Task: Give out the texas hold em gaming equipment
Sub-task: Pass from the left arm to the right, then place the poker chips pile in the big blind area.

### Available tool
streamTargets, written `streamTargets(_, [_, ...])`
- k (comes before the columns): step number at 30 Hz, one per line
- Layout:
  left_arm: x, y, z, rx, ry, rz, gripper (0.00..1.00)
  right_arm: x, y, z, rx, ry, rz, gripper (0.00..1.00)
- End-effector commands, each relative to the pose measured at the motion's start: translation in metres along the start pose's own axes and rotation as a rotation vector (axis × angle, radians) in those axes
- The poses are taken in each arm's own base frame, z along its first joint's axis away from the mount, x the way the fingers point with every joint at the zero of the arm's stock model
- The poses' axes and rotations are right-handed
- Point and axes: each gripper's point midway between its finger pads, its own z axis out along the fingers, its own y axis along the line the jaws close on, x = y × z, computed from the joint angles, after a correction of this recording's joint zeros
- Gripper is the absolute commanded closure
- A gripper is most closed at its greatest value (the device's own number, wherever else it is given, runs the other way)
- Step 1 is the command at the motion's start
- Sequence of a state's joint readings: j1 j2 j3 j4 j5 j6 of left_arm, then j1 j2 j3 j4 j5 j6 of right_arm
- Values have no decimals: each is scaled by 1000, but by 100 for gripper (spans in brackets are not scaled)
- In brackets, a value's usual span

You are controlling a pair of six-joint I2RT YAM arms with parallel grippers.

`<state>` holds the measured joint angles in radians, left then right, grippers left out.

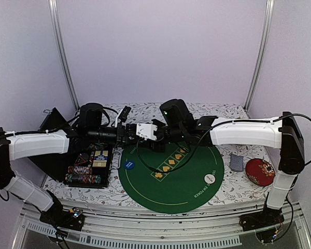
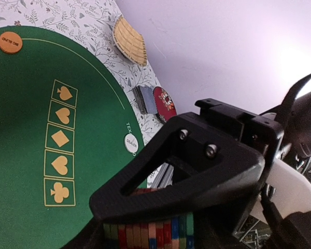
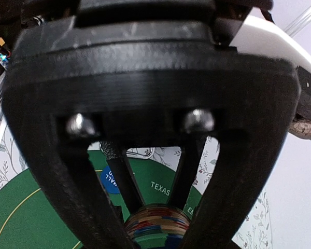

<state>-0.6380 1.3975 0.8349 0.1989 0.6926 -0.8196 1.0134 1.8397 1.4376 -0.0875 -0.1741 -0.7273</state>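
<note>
Seemingly handover above left side of mat: right pincer (image 3: pixel 155 236) partly closed around chip stack (image 3: pixel 156 220); grip of left pincer (image 1: pixel 153 136) unclear.

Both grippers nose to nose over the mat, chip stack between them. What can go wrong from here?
1. The chip stack is loose discs pinched in the right gripper; any slip may scatter them over the green mat.
2. The left gripper sits right against it; separating carelessly could knock the stack.
3. A black cable loops low over the mat and might snag or sweep the blue button.
</note>
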Motion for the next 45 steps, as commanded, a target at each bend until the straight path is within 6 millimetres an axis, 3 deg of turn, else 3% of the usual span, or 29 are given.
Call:
streamTargets(1, [-6, -10, -2, 63, -26, 24, 45, -2, -7, 1, 7, 21, 37, 99])
streamTargets(4, [-4, -9, -2, 71, -24, 20, 43, 0, -6, 2, -5, 36, 40, 99])
streamTargets(12, [-5, 4, -6, 26, -44, -2, 24, 6, -5, 1, -36, 64, 62, 99])
streamTargets(18, [-5, 23, -9, -62, -43, -9, 3, 17, -11, -2, -40, 83, 108, 99])
streamTargets(24, [-10, 41, -25, -144, -78, -18, 2, 34, -16, -7, -43, 116, 156, 99])
streamTargets(31, [-26, 75, -63, -357, -165, -21, 2, 47, -18, -13, -42, 144, 196, 99])
streamTargets(36, [-32, 118, -116, -765, -247, -11, 2, 49, -16, -10, -55, 154, 216, 99])
streamTargets(40, [-35, 124, -146, -918, -279, 31, 2, 53, -16, -3, -63, 172, 256, 99])
streamTargets(45, [-34, 125, -160, -985, -276, 59, 2, 57, -10, 7, -90, 178, 296, 99])
